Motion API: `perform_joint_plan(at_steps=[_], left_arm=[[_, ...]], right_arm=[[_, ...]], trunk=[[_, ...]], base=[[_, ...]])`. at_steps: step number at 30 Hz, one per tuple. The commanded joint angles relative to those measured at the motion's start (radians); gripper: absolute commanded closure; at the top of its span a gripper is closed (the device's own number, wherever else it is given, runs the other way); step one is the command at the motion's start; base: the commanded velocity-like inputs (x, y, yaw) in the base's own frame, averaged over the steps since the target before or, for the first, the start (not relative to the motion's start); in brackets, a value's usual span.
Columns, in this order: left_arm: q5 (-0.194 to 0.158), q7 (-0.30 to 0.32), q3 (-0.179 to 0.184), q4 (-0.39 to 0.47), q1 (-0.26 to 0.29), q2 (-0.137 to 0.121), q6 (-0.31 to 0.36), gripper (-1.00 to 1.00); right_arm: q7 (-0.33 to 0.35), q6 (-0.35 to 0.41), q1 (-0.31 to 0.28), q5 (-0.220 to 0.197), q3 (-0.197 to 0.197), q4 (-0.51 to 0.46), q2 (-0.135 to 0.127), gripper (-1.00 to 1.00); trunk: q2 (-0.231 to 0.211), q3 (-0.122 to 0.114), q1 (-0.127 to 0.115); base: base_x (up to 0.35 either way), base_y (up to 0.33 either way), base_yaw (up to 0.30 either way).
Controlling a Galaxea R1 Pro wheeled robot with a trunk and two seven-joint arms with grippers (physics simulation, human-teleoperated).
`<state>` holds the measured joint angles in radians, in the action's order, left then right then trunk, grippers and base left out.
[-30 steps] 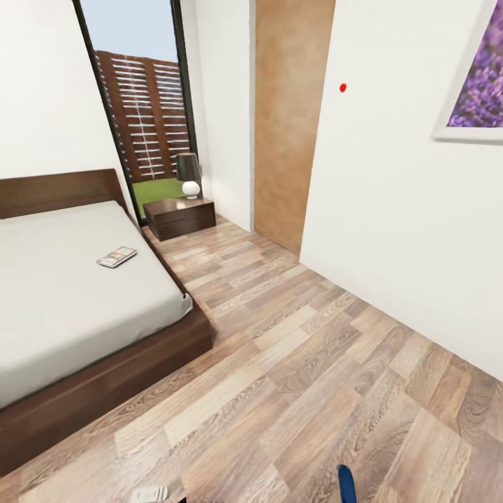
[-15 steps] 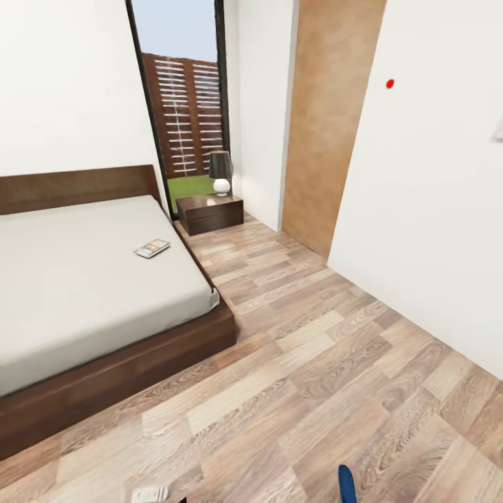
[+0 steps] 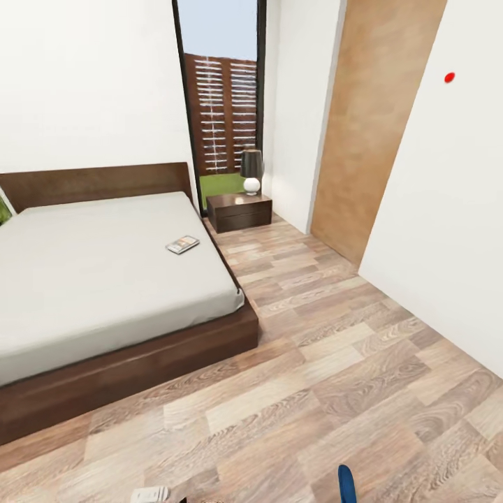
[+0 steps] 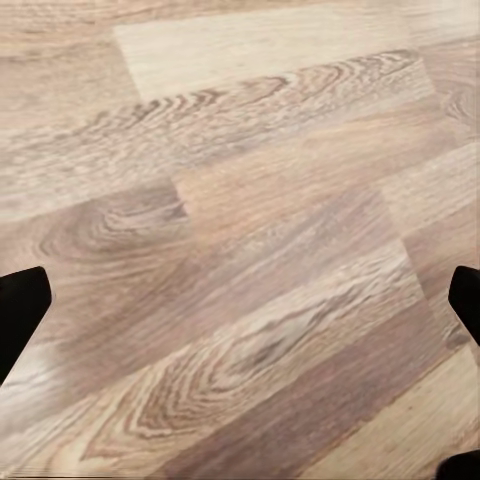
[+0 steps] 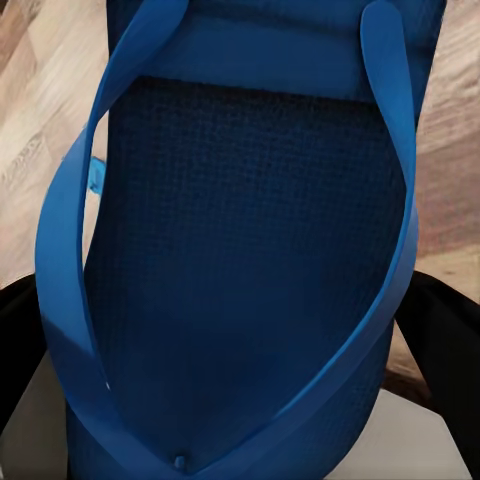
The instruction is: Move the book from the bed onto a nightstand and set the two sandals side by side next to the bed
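The right gripper (image 5: 240,330) clamps a blue sandal (image 5: 240,250); the left gripper (image 4: 245,310) gapes wide over the floor (image 4: 240,200).

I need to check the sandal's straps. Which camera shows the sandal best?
The right wrist view: the blue sandal appears close up, with both straps and the textured sole clear. The head view catches just its tip at the bottom edge.
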<state>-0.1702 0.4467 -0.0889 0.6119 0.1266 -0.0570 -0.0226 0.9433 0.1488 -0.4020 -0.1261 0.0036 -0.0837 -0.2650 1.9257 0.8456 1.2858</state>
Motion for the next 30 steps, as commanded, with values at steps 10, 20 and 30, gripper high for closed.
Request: perform_joint_plan(at_steps=[10, 20, 30], left_arm=[[-0.005, 0.006, -0.002, -0.002, 0.001, 0.009, 0.000, -1.00], [-0.005, 0.005, -0.002, -0.002, 0.001, 0.012, -0.001, -1.00], [-0.005, 0.006, -0.002, -0.002, 0.001, 0.012, -0.002, -1.00]], right_arm=[[0.003, 0.010, 0.000, -0.009, 0.000, -0.001, 0.000, 1.00], [0.003, 0.010, 0.000, -0.009, 0.000, -0.001, 0.000, 1.00], [0.003, 0.010, 0.000, -0.009, 0.000, -0.001, 0.000, 1.00]], trunk=[[0.000, 0.004, 0.000], [0.000, 0.007, 0.000], [0.000, 0.011, 0.000]], base=[[0.009, -0.008, 0.276], [0.150, -0.137, 0.276], [0.026, -0.026, 0.276]])
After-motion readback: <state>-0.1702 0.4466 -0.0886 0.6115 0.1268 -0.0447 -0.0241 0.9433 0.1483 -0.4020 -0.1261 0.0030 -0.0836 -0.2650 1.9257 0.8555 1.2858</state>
